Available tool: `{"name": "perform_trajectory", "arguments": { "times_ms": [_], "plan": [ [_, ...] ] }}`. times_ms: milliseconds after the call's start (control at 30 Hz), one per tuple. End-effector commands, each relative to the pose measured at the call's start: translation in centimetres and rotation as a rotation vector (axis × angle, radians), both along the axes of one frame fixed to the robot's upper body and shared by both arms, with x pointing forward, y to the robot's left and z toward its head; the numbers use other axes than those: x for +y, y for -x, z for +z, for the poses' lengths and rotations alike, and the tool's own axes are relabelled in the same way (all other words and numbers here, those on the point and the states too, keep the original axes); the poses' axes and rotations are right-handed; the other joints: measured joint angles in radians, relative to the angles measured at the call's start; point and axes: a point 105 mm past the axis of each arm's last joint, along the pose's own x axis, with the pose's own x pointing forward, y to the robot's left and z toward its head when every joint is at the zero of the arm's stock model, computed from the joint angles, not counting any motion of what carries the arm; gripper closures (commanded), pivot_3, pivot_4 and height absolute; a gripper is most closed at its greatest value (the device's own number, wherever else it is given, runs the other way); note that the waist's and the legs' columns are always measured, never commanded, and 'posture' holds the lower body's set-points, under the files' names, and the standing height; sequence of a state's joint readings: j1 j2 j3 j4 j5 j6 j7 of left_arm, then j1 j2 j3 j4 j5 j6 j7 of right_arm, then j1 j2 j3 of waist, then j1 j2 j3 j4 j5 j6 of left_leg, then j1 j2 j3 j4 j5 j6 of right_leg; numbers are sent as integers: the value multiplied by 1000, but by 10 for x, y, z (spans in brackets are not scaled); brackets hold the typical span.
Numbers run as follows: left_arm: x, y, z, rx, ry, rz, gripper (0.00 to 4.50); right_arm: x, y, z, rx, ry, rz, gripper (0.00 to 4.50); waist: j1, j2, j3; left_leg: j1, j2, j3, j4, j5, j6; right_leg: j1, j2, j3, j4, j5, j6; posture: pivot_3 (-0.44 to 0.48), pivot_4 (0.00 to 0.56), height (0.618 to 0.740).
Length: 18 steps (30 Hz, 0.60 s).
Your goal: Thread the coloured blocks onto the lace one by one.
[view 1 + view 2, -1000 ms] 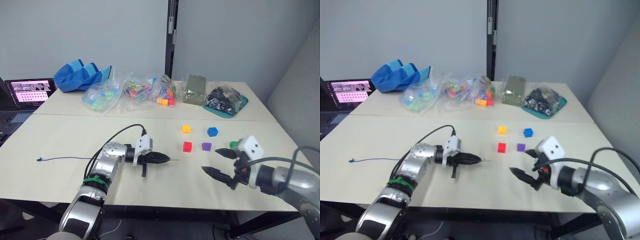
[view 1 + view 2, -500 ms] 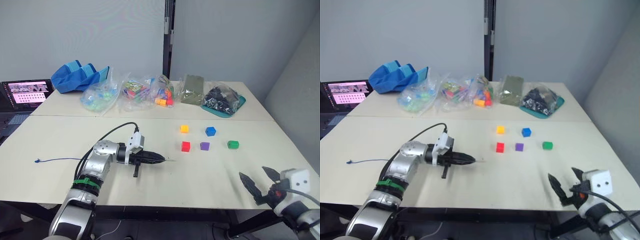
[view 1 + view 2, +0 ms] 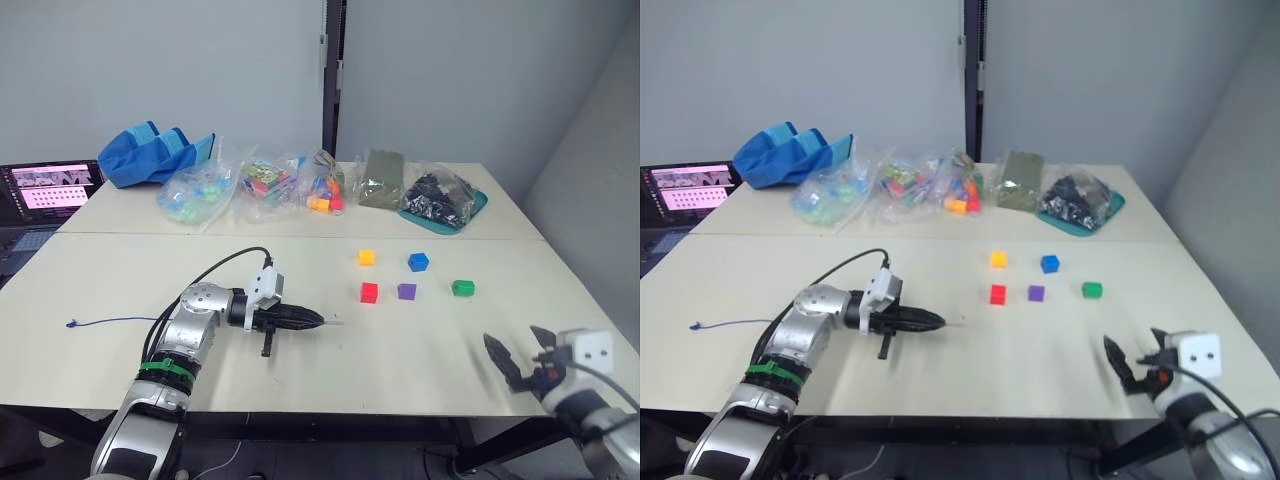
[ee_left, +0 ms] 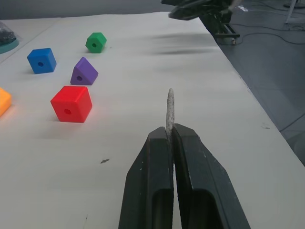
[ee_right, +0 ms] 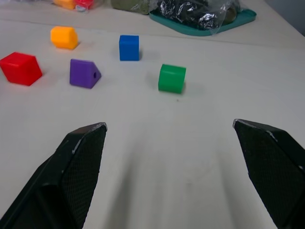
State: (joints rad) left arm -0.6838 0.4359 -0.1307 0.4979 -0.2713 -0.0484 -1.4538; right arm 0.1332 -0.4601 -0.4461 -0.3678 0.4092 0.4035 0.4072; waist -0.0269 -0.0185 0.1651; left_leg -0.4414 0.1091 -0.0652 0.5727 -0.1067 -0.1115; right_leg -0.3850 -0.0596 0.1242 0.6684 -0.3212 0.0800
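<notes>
Five coloured blocks lie right of the table's middle: yellow-orange (image 3: pixel 367 257), blue (image 3: pixel 418 262), red (image 3: pixel 370 292), purple (image 3: pixel 406 291) and green (image 3: pixel 462 288). The dark-blue lace (image 3: pixel 110 320) trails left across the table to a small knot. My left gripper (image 3: pixel 315 320) lies low over the table, shut on the lace's pale stiff tip (image 4: pixel 169 107), which points right, past the front of the red block (image 4: pixel 71 103). At the front right table edge my right gripper (image 3: pixel 522 362) stands open, empty, well short of the green block (image 5: pixel 172 78).
Clear bags of toy pieces (image 3: pixel 275 185) line the back of the table, with a blue fabric bag (image 3: pixel 160 152) at the left and a teal tray (image 3: pixel 477 210) of dark parts at the right. A laptop (image 3: pixel 45 187) sits off the table's left side.
My right gripper has pulled back from beside the green block to the front right table edge, still open. The left gripper still holds the lace's tip in place.
</notes>
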Motion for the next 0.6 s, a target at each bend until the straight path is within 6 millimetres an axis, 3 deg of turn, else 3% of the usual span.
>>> {"name": "perform_trajectory", "arguments": {
  "times_ms": [33,267,433,600],
  "plan": [
    [2,-1,9,-67,6,38,4463,-14,-30,2,0,37,-67,0,0,0,0,0,0,0,0,0,0,0,0,0,0,0,0,0,150,740],
    [-1,10,6,-81,-2,52,4463,-17,-99,14,15,57,-10,0,-2,1,0,0,0,0,0,0,0,0,0,0,-1,0,0,0,150,740],
    [-1,12,7,-88,-11,68,4463,-11,-126,12,39,64,9,0,-1,1,0,0,0,0,0,0,0,0,0,0,-2,0,0,0,150,740],
    [4,16,9,-94,-12,99,4463,-3,-139,3,58,40,-1,0,-5,1,0,0,0,0,-1,0,0,0,0,0,-2,0,0,0,150,740]
  ]
}}
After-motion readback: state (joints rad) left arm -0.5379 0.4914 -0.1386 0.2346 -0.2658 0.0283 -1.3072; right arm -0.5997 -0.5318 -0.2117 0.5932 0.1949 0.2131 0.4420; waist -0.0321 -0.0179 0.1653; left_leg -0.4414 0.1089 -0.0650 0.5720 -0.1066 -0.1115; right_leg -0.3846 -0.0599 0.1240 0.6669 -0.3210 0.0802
